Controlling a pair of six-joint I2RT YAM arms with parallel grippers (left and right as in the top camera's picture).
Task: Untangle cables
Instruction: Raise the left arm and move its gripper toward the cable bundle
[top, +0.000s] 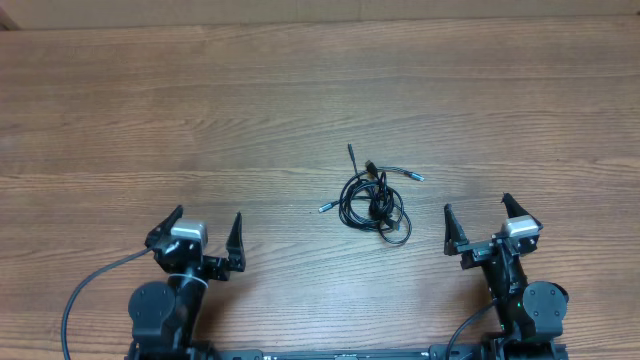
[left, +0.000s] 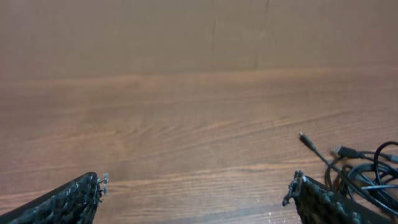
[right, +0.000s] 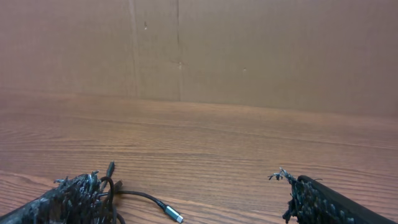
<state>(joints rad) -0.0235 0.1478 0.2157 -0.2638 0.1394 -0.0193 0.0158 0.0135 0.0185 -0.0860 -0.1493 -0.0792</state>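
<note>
Overhead, a tangled knot of thin black silver-tipped cables (top: 374, 197) lies on the brown wooden tabletop (top: 200, 120). Well left of it the left claw (top: 208, 215) stands released and empty. The right claw (top: 477, 205), also released, sits near its right.

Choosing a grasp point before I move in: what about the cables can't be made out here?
- Overhead: cables too small; strand count and crossings unreadable.
- Left wrist: bundle cut by the right and bottom edges, partly behind a finger of the left pincer.
- Right wrist: bundle mostly behind a finger of the right pincer and bottom edge; one silver-tipped plug shows.
</note>
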